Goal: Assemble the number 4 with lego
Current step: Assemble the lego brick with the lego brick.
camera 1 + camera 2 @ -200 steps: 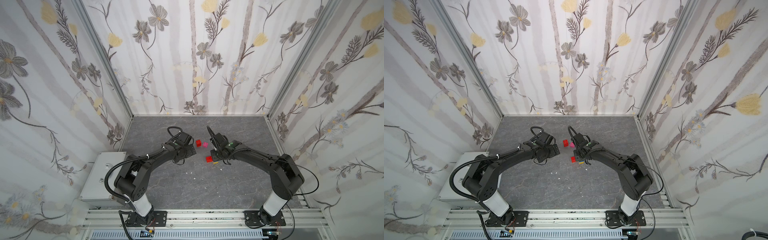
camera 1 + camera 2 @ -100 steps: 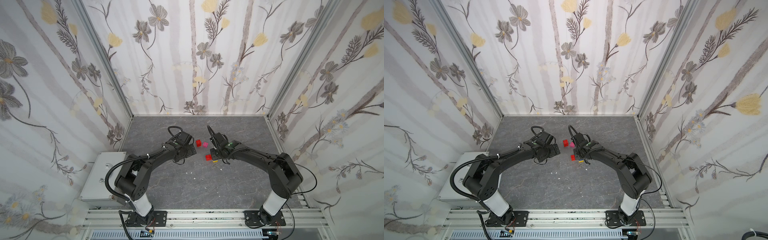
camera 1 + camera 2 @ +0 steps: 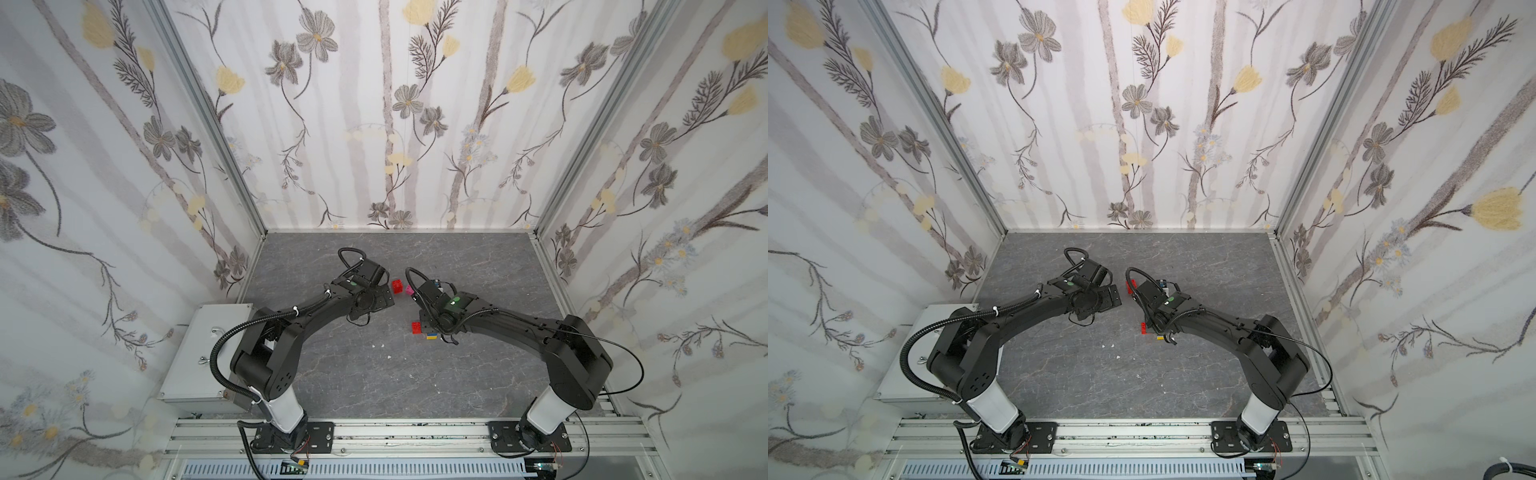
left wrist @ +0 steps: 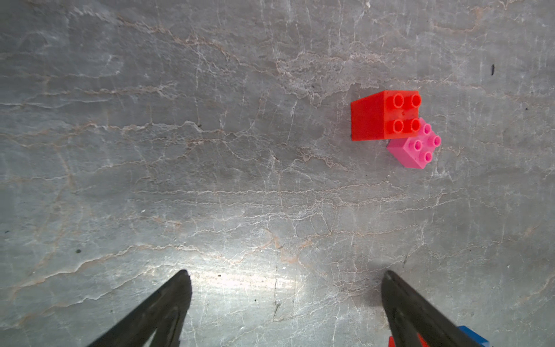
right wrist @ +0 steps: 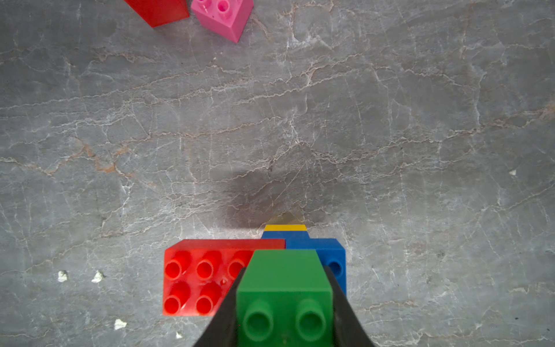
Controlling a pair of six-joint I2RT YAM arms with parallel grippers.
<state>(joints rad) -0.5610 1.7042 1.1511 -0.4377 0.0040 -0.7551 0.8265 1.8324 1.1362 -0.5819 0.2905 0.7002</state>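
The right gripper (image 5: 284,270) is seen in the right wrist view partly closed, its fingers (image 5: 228,312) pinching the green brick (image 5: 283,288) by two opposite sides, studs up. This brick is held over the partly built number 4 (image 5: 300,240), which stands on the grey bench (image 5: 390,120). There, a long red brick (image 5: 195,279) and a blue brick (image 5: 333,258) are set side by side, with a second blue brick (image 5: 282,235) and a yellow brick (image 5: 285,227) showing underneath. Whether the green brick is already seated on them cannot be told.

The left gripper (image 4: 285,272) is spread wide and nothing is held or touched by it; only bare bench is seen between its fingers (image 4: 168,300). Ahead of it, well apart, a small red brick (image 4: 381,115) and a pink brick (image 4: 417,147) are set against each other, studs up. In a top view both loose bricks (image 3: 397,286) are seen between the two wrists
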